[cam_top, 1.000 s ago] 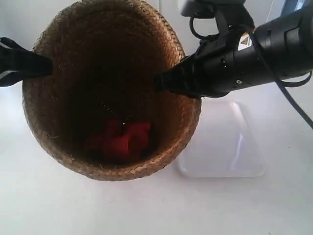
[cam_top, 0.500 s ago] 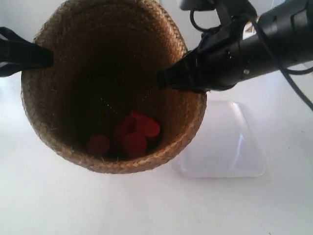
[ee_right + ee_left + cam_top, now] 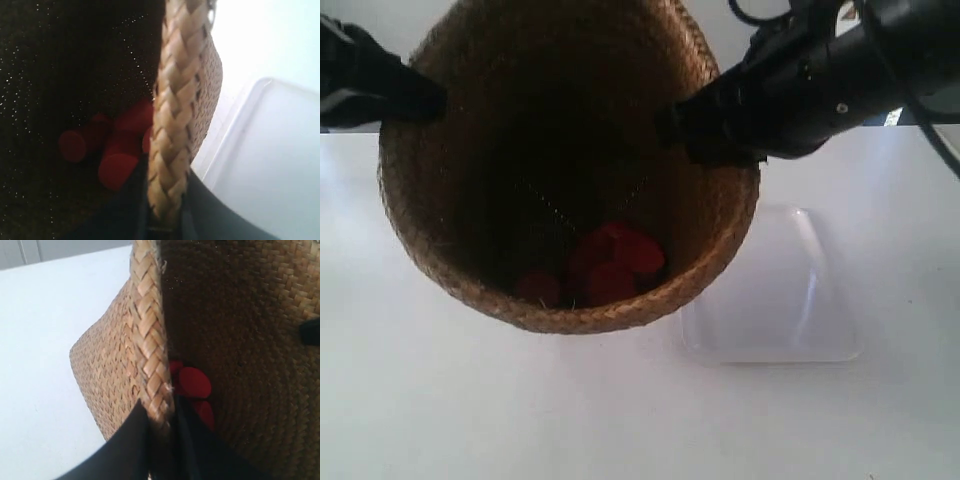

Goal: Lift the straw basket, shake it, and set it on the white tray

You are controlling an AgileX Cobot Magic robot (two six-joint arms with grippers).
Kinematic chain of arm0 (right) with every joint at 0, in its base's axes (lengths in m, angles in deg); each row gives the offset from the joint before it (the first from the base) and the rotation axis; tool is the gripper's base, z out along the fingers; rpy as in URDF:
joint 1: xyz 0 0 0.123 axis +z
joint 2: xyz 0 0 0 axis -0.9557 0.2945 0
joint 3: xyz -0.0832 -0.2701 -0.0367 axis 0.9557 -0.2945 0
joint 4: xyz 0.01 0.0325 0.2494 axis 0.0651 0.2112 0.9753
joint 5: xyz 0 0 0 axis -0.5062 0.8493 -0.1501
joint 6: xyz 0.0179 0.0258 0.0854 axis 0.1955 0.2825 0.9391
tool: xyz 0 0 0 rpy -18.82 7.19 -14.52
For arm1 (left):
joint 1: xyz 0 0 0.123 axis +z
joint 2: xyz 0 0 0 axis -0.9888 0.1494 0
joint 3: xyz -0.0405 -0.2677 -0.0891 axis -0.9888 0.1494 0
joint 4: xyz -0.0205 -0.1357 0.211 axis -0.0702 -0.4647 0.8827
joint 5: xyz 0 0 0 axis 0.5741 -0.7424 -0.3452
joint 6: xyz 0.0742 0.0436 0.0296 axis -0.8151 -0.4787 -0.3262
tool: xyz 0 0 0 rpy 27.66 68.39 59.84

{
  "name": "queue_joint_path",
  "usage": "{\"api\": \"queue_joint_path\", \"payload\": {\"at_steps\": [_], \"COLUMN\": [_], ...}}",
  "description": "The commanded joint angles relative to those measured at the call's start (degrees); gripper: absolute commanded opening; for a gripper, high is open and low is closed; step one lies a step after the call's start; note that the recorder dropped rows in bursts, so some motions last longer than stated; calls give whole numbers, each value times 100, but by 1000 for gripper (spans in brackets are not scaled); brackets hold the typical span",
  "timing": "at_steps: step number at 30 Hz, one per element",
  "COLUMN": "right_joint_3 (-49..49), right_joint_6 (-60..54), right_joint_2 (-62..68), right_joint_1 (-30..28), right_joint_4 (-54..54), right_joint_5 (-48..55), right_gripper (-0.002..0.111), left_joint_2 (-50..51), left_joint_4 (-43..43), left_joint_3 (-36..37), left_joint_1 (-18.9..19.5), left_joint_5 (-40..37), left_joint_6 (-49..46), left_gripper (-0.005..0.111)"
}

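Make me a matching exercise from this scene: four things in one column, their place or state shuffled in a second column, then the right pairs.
Things
1. straw basket
2. white tray
3. red pieces
4. left gripper

Place or state
A. lying inside the basket, at its bottom
B. shut on the braided rim
C. flat on the table
D. held by its rim at two opposite sides

Pairs: 1-D, 2-C, 3-A, 4-B
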Motion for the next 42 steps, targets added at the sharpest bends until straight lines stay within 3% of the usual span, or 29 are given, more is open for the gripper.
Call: {"api": "queue_joint_path", "payload": {"at_steps": [1, 13, 23, 27, 29, 31, 33, 36, 42], "right_joint_3": [-193, -689, -719, 46, 136, -528, -833, -833, -767], "right_joint_6": [-152, 270, 270, 270, 154, 196, 1036, 791, 698], "right_joint_2": [-15, -87, -145, -781, -1143, -1045, -528, -466, -648], "right_joint_1": [31, 31, 31, 47, 125, 138, -69, 5, 35], "right_joint_4": [76, -84, -95, 53, 195, -518, -636, -410, -477], "right_joint_5": [-328, -1100, -1528, -786, -878, -1747, -1617, -1434, -1469], "right_gripper": [0, 0, 0, 0, 0, 0, 0, 0, 0], "left_joint_2": [-33, -308, -183, -486, -714, -642, -259, -109, -246], "left_joint_4": [-132, 1054, 1052, 518, 144, 418, 773, 492, 390], "left_joint_3": [83, 83, 48, -582, -768, -221, 313, 396, 325], "left_joint_1": [-58, -58, -58, -58, -58, -58, 54, 56, 9], "left_joint_5": [2, 20, 287, -80, -329, 91, 152, -332, -50], "left_joint_6": [-36, 866, 801, 767, 204, -586, 275, 85, -166], "left_gripper": [0, 0, 0, 0, 0, 0, 0, 0, 0]}}
